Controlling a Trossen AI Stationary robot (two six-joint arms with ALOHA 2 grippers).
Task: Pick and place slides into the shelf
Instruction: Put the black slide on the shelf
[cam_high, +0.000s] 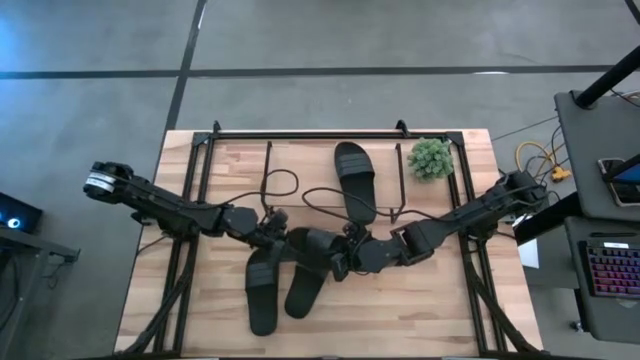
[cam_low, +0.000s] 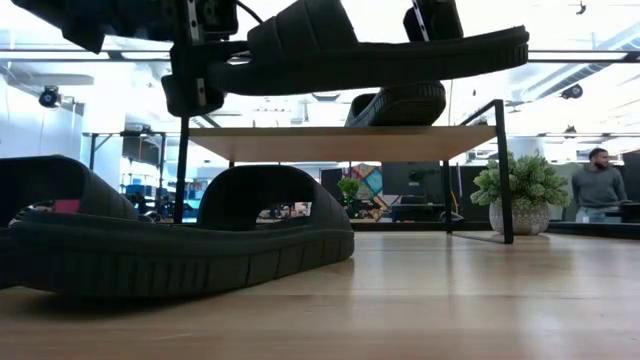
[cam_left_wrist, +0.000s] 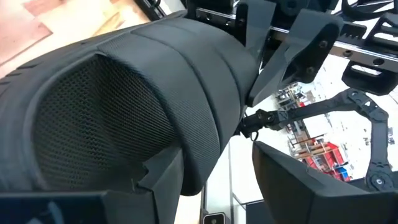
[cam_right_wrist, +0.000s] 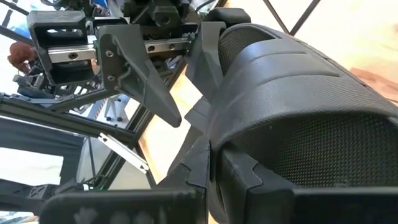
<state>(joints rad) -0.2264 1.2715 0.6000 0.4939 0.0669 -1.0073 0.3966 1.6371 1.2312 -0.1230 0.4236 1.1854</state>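
We see both pincers at mid-counter (cam_high: 200, 310), the right pincer (cam_high: 345, 258) pinching one raised slide (cam_low: 370, 55), the left pincer still part open at it. Another slide (cam_high: 355, 180) lies on the shelf (cam_low: 330, 143); beyond, a plant (cam_low: 520, 190) and a person (cam_low: 598, 185).

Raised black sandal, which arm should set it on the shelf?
Left, probably. The left gripper and right gripper both meet the raised black slide, but the wooden-topped wire shelf is bare on the left side; another black slide occupies its right.
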